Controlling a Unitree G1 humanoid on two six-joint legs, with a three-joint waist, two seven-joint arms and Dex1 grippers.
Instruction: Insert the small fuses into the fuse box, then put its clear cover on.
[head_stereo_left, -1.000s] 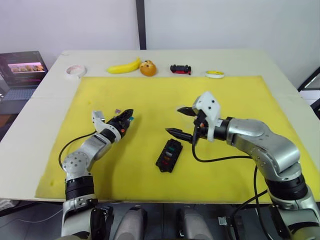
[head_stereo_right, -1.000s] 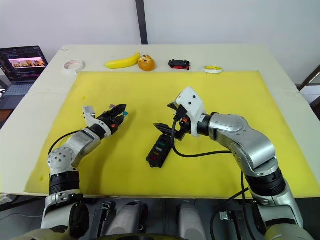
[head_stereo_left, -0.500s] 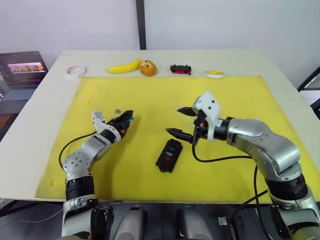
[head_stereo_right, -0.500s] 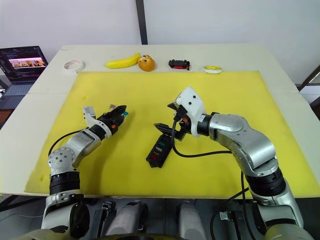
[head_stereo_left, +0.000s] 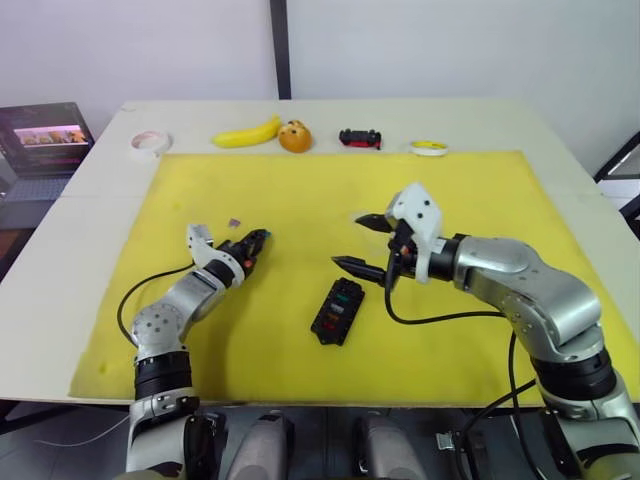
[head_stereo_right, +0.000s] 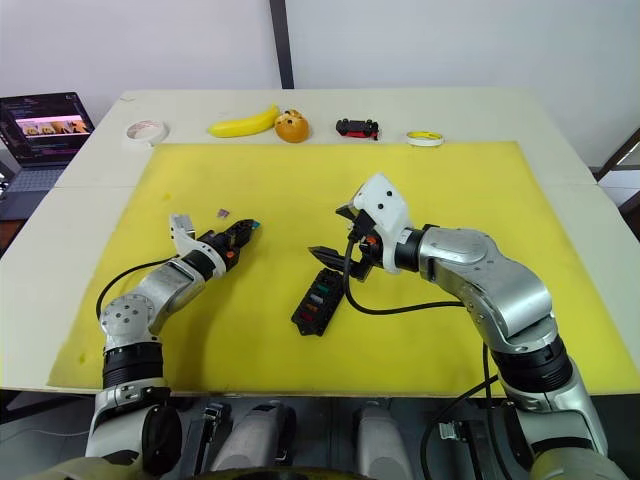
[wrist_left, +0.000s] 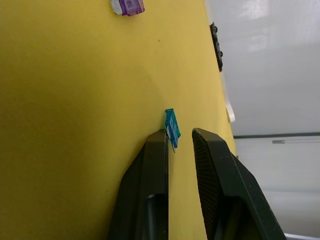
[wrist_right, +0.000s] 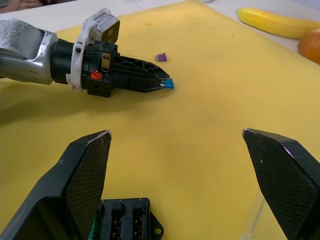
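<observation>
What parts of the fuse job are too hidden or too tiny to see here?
- Fuse box: right wrist view cuts off most of it at the picture's edge.
- Clear cover: only a faint corner beside the right gripper's finger.
- Fuse box slots: head views too small to count.

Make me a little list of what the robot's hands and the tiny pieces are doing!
left tool: fingers part open around a teal fuse at their tips, just above the yellow mat
right tool: wide open, empty, above the fuse box
purple fuse: loose on the mat beyond the left tool
fuse box: on the mat, some slots filled
clear cover: edge seen by the right tool
</observation>
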